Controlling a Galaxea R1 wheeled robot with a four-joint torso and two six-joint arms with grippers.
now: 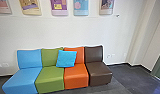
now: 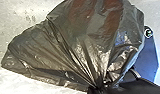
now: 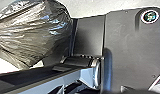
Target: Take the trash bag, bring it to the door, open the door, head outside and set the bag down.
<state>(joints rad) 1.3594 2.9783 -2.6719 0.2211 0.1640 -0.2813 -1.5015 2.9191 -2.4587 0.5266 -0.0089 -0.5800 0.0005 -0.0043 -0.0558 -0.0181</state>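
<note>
The black trash bag hangs in the left wrist view, full and shiny, its plastic drawn into tight folds at the neck. My left gripper is shut on that gathered neck. Reddish shapes show faintly through the thin plastic. The right wrist view has the same bag beside the robot's dark base plate. How my right gripper stands cannot be made out.
A row of blue, green, orange and brown seats stands along the white wall, a light-blue cushion on it. Posters hang above. Dark floor extends right toward a green-edged frame.
</note>
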